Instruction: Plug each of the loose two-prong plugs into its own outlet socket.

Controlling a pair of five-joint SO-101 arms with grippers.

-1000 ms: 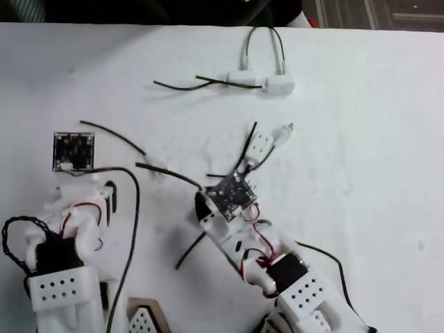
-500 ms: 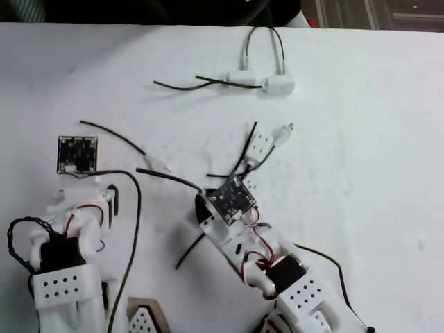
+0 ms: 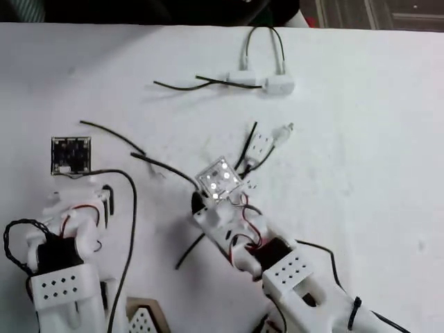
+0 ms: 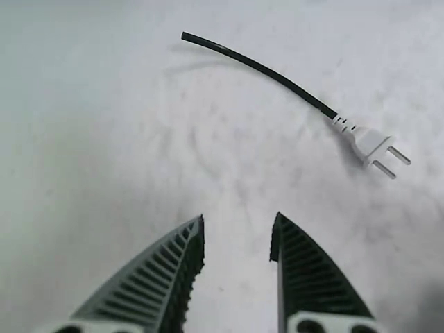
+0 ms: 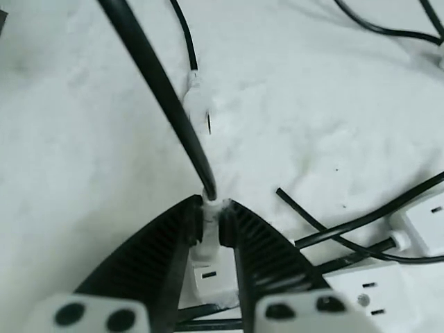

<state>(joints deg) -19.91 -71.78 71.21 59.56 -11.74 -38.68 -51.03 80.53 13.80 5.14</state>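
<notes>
My right gripper [image 5: 210,207] is shut on a white two-prong plug [image 5: 207,243] whose black cord [image 5: 156,83] runs away from the fingers. In the high view this cord [image 3: 163,168] trails to the left of the right arm. A white outlet block [image 5: 368,291] lies close beside the held plug; from above that outlet block [image 3: 260,146] sits just beyond the right arm. My left gripper [image 4: 237,236] is open over bare table. A second loose plug [image 4: 371,144] on a short black cord lies ahead of it, prongs free.
At the back of the table two more white outlet pieces [image 3: 277,84] are joined by a black cable loop, with black cords [image 3: 208,82] crossing beside them. Another black cord [image 3: 191,251] lies by the right arm's base. The table's right edge is bare.
The right arm has pushed forward and left with the plug in its fingers, dragging the black cord that way. The left arm has only shifted slightly.
</notes>
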